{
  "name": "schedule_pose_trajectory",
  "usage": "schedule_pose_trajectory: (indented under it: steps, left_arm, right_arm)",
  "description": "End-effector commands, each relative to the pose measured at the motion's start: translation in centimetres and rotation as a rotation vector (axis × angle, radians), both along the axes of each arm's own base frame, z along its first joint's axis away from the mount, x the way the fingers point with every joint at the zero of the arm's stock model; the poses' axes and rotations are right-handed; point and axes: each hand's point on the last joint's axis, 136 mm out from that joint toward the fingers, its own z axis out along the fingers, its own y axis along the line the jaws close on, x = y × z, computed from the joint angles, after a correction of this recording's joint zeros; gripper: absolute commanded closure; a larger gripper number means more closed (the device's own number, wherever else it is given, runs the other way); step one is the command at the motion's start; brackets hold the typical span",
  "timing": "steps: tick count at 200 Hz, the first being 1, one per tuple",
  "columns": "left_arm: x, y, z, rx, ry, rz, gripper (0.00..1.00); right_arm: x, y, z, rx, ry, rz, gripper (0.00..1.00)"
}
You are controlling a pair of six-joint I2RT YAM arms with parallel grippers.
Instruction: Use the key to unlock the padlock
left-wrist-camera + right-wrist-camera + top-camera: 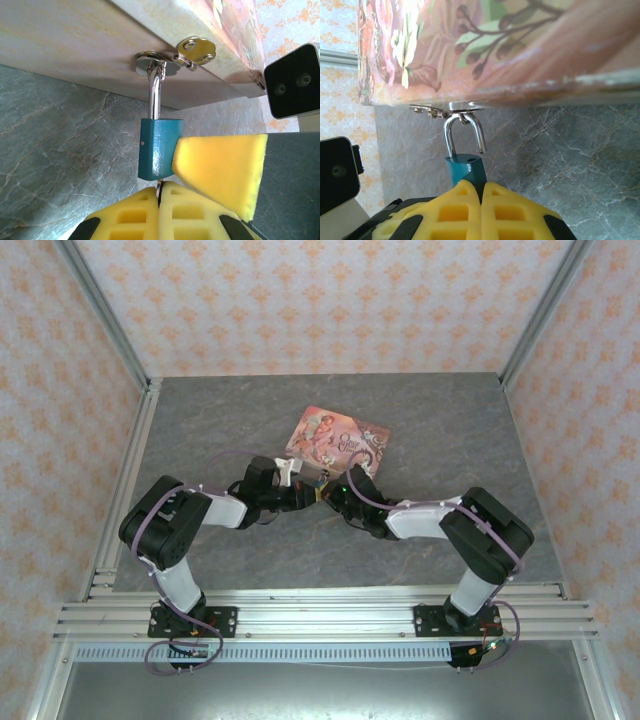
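Note:
The teal padlock [156,150] hangs by its steel shackle [464,132] from the hasp [195,50] on the front of the pink tin [335,435]. One leg of the shackle is out of the lock body, above its hole. My right gripper [481,192] is shut beside the padlock body [466,167]; one of its yellow fingers [220,165] presses the body's side. Just below, my left gripper [159,200] is shut on the key [158,187], a thin metal sliver running into the padlock's underside. In the top view both grippers meet at the tin's near edge.
The tin's side wall [75,40] and illustrated lid [520,45] are close above the fingers. Grey marbled tabletop [420,410] spreads round the tin. Patterned walls and metal frame posts [105,320] enclose the table.

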Motion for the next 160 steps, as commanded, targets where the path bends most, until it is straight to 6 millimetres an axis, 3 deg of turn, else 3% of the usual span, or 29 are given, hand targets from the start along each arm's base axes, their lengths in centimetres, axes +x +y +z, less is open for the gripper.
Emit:
schedule_pose_trajectory:
  steps: [1, 28, 68, 115, 160]
  left_arm:
    - [-0.2, -1.7, 2.4, -0.042, -0.092, -0.084, 0.95]
    - [-0.2, -1.5, 2.5, -0.034, -0.097, -0.076, 0.75]
    - [-0.4, -0.7, 2.5, 0.003, -0.1, -0.048, 0.54]
    - [0.1, 1.5, 2.3, 0.04, -0.087, 0.033, 0.51]
    - [0.7, 2.3, 1.5, 0.073, -0.066, 0.078, 0.52]
  right_arm:
    - [-2.4, -0.7, -2.6, -0.045, 0.092, 0.028, 1.0]
    - [-2.5, -1.0, -2.4, -0.082, 0.059, 0.041, 1.0]
    - [-2.6, -1.5, -2.8, -0.131, 0.055, 0.047, 1.0]
    - [-2.9, -2.3, -2.5, -0.271, 0.032, 0.115, 1.0]
    - [-3.2, -3.3, -1.4, -0.456, -0.016, 0.236, 1.0]
